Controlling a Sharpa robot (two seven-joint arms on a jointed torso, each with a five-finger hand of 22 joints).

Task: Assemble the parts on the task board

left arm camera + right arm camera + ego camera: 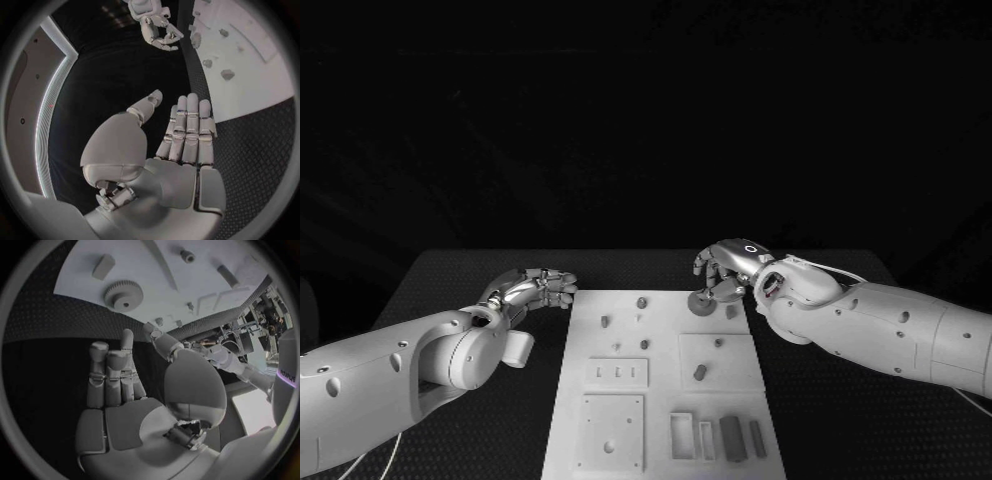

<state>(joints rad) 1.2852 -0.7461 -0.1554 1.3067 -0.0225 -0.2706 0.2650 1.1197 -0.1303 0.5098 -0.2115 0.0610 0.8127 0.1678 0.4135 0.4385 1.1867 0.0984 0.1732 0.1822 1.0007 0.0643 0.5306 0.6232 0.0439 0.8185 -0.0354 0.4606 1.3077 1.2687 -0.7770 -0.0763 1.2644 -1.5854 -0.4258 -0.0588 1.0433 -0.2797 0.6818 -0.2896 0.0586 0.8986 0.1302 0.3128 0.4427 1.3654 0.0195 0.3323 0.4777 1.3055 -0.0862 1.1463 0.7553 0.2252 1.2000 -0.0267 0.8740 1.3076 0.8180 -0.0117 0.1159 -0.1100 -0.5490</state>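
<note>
Board: white plate, mid-table, long axis running away from the robot. All places below are given relative to the board.

Gear: toothed disc with a centre bore, lying flat near the board's far right corner. Also seen in the right wrist view, apart from the fingers, with bare board around it.

Right hand: hovers at the far right corner, just above and beyond the gear. In its wrist view the fingers are bent, some more than others, thumb off to one side, nothing in the palm. Part open, empty.

Left hand: off the board's far left edge, over black table. In its wrist view the fingers are extended, palm bare. Holding nothing. The head view makes it look more curled; I trust the wrist view.

Other parts: small pegs on the far half, slotted blocks at the near right corner. Not touched.

Key relation: the gear lies ahead of the right fingertips, towards the board's middle, raised hub side up. The right hand is much nearer; the left is across the board's width.

Judgement: next is a grasp of the gear by the right hand. The disc is thin, so the fingers must catch its rim.
</note>
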